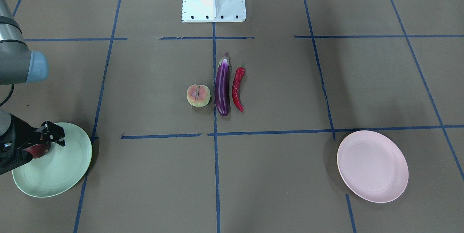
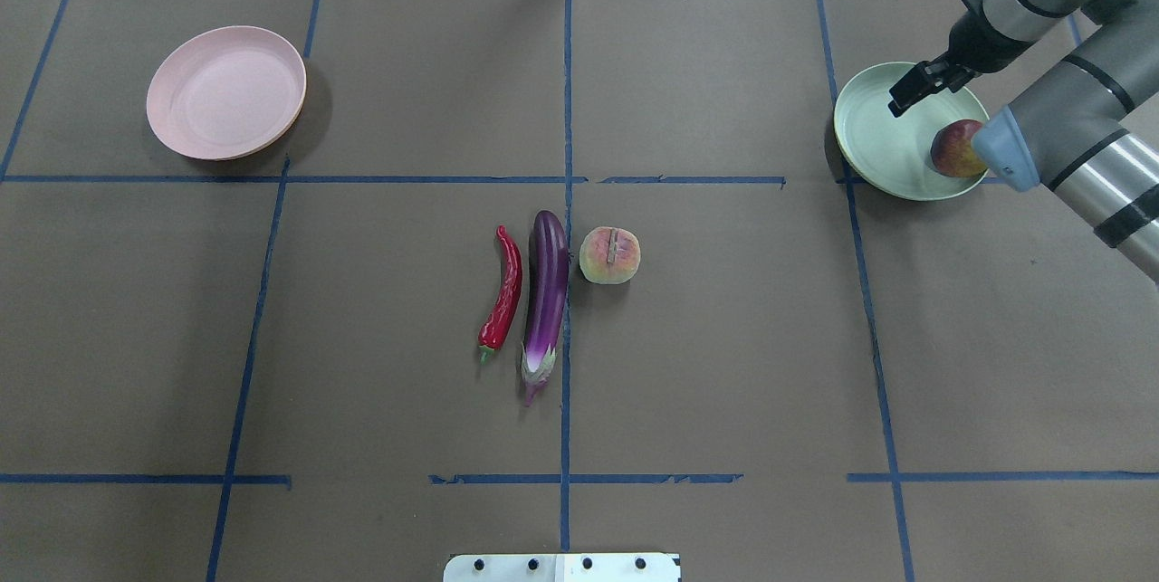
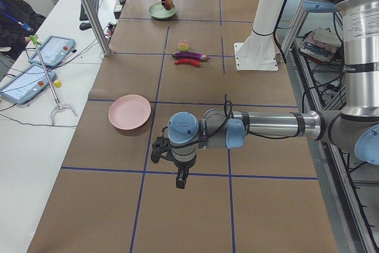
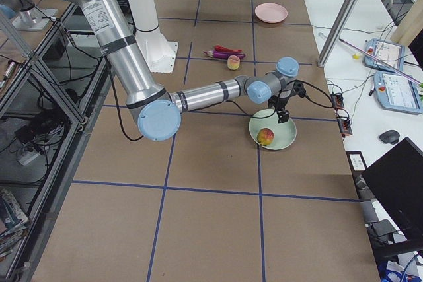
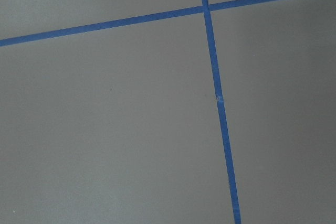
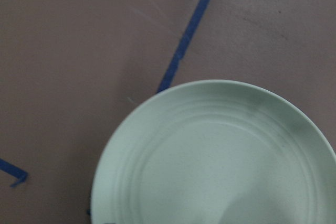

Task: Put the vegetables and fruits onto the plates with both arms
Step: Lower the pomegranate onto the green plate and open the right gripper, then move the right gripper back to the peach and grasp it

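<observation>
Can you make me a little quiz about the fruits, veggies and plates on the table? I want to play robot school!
1. True or false: a fruit lies on the pink plate.
2. Pick one: what lies between the chili pepper and the peach? A the eggplant, B a banana, C a carrot.
3. Fill the gap: the red-yellow fruit lies on the ____ plate.

Key: 1 false, the pink plate holds nothing. 2 A. 3 mint green; it is the mint green plate.
</observation>
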Motion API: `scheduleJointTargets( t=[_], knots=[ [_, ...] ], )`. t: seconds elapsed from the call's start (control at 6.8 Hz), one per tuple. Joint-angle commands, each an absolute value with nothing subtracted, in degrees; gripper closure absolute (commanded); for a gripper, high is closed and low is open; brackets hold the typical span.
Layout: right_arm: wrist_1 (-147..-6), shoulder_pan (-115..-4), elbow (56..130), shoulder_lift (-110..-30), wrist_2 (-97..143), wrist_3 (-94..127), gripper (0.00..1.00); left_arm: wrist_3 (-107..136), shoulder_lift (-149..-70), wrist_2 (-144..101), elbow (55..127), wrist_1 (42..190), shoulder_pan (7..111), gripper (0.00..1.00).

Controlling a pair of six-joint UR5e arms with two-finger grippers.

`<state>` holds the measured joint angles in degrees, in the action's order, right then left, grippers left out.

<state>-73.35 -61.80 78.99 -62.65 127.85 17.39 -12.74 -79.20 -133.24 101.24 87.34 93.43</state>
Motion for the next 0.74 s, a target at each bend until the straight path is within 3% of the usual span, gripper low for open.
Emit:
scheduleJointTargets(
  t=[0.0, 0.29, 0.59],
  knots=[
    [-73.74, -55.14, 83.65, -58.37, 126.74, 25.54, 0.0, -12.74, -79.19, -133.24, 101.25, 87.28, 93.43, 0.0],
    [-74.09, -46.1, 90.85, -56.79, 120.79, 44.18, 0.0, -12.74, -79.19, -133.24, 101.25, 87.19, 93.43, 0.0],
    [-78.27, -34.33, 90.97, -51.27, 106.43, 62.34, 0.0, -12.66, -79.19, -133.24, 101.16, 87.28, 93.43, 0.0]
  ],
)
